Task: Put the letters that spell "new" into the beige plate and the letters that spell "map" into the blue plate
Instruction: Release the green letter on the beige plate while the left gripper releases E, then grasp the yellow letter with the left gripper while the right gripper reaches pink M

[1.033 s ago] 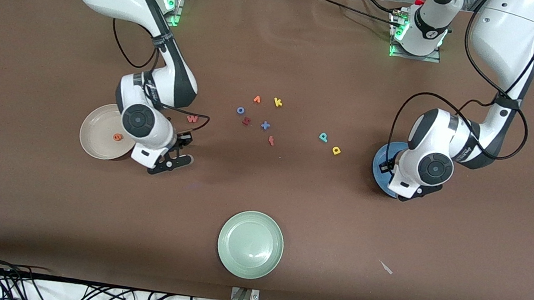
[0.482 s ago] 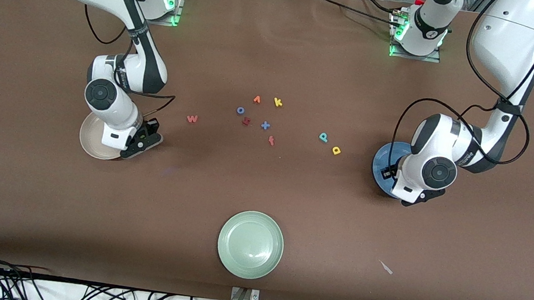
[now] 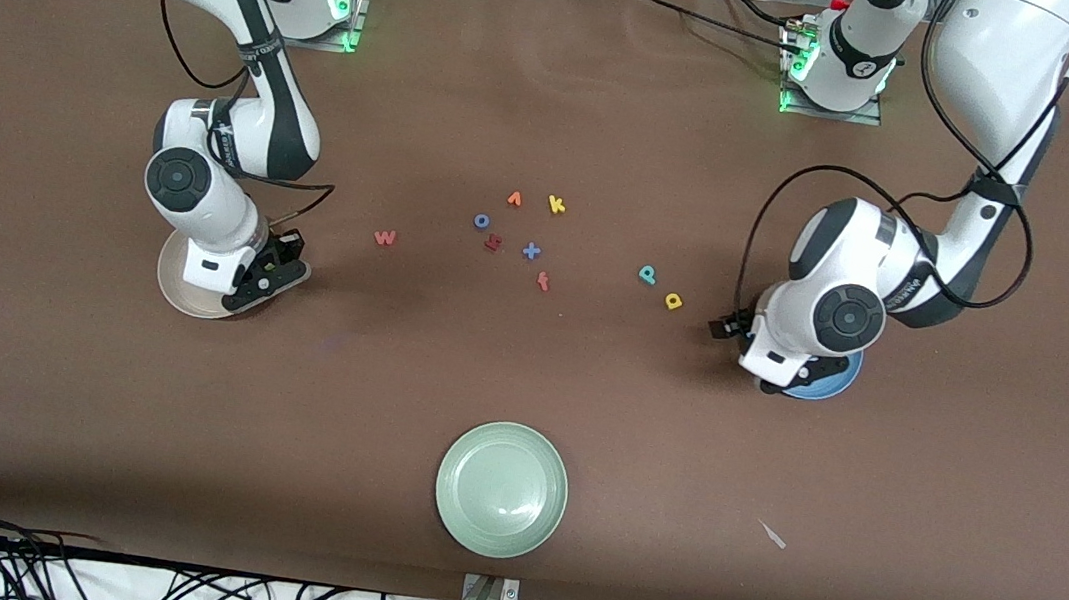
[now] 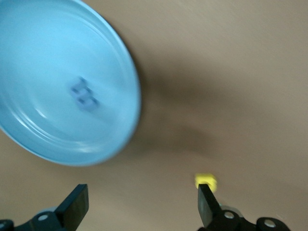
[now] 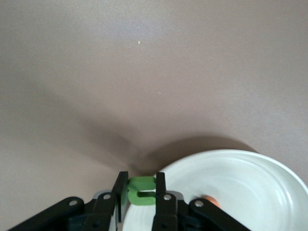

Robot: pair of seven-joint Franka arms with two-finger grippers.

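Though half-hid by arms: R gripper point(image 5: 141, 191) clamped on green n point(image 5: 141, 190), L gripper point(image 4: 142, 207) apart.

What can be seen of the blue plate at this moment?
The blue plate is round, shallow and plain medium blue, with a smooth glossy look and a faint ring inside the rim. It lies flat on the brown table at the left arm's end. One dark blue letter lies in its well, blurred. In the front view the left arm's wrist covers most of it, leaving only its nearer edge showing. The left gripper, jaws open, is over the table beside the plate, not touching it.
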